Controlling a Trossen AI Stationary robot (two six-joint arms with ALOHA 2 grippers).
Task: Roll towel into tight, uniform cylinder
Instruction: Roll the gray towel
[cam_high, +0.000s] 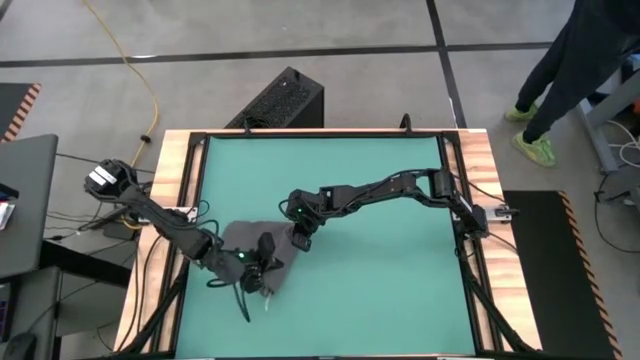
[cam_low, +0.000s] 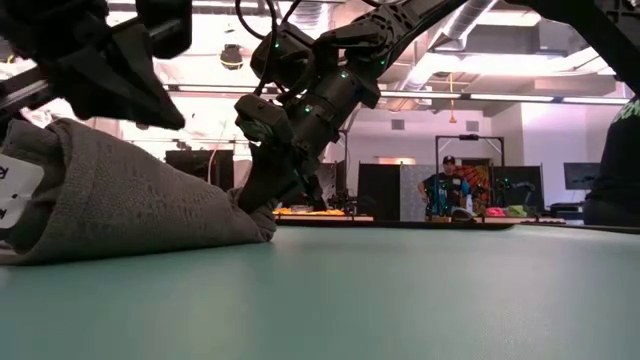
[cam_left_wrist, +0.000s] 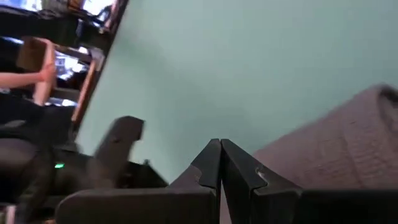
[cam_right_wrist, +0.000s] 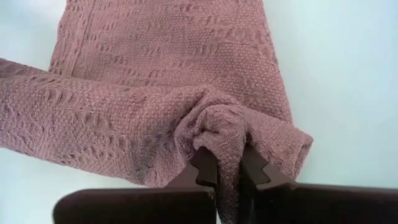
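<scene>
L to R across the teal mat (cam_high: 380, 200): the left gripper (cam_high: 262, 262) is raised over the near-left part of the mat, fingers clenched tight w/ nothing seen between them in its wrist view, the towel (cam_high: 250, 245) just beside it. That dark grey cloth lies bunched and partly folded on the mat's near-left area, its white tag (cam_low: 15, 190) at the near end in the low view, not yet a cylinder. At the towel's far-right edge the right gripper (cam_right_wrist: 229, 169) pinches a gathered fold of cloth, jaws nearly closed on it, the rest of the fabric spreading flat beyond. Judging from this, the step in hand looks like tucking or turning over an edge to start the roll. To do it well: keep the pinch firm but shallow so only one layer folds, draw the edge straight and parallel to the opposite hem, and use the left arm to pin the far end so the cloth doesn't skid; an uneven pull would prob. give a cone, not an even roll.
</scene>
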